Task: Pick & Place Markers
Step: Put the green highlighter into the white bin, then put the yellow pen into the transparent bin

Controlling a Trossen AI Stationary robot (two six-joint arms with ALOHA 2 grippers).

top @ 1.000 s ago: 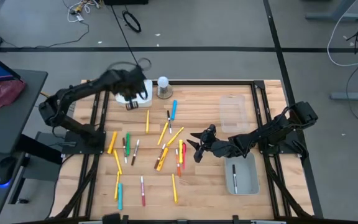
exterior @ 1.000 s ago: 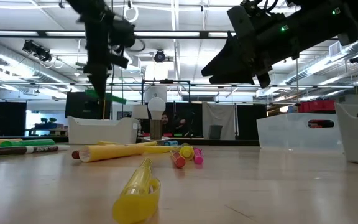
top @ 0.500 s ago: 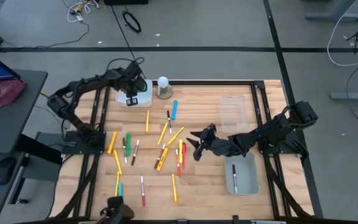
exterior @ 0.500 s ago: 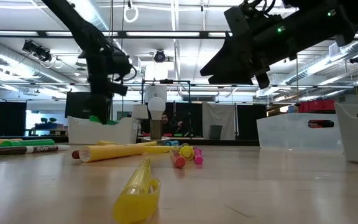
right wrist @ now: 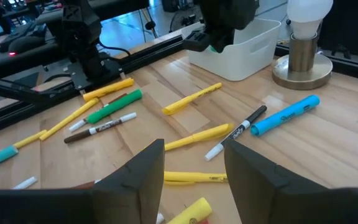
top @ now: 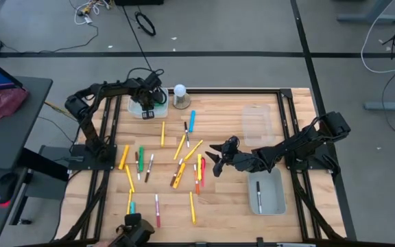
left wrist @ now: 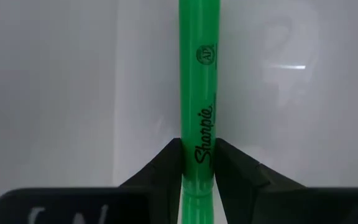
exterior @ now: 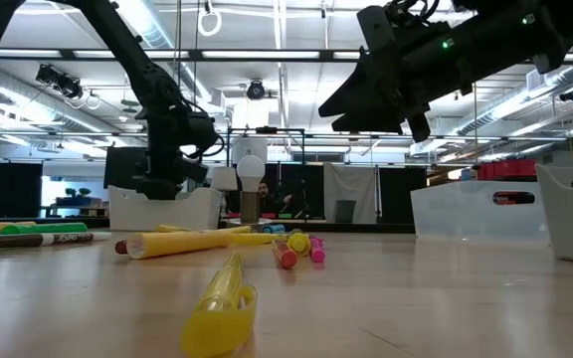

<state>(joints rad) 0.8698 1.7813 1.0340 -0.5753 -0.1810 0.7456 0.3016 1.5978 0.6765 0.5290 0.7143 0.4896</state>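
The left gripper (top: 147,103) is lowered into the white bin (top: 158,110) at the far left corner of the table, its fingers (left wrist: 160,171) clamped on either side of a green Sharpie highlighter (left wrist: 199,93), which lies lengthwise against the bin's pale floor. The grip sits near one end of the barrel, so most of the marker projects ahead of the fingers and lies flat; in my judgement this is the delivery stage, with release yet to come. The right gripper (top: 216,160) hangs above the middle of the table, jaws parted and holding nothing, just to the right of the loose markers (top: 184,161); that position suits the next pick. The remaining markers lie scattered on the wooden table (top: 225,206): yellow, green, red and white-bodied ones, plus a blue highlighter (right wrist: 284,116) near the bulb-topped stand (right wrist: 303,46). A grey tray (top: 267,193) at the right holds one white marker (top: 258,192), and a clear bin (top: 257,123) stands beyond it. Most of the markers are still unsorted, so the task appears to be at an early stage.
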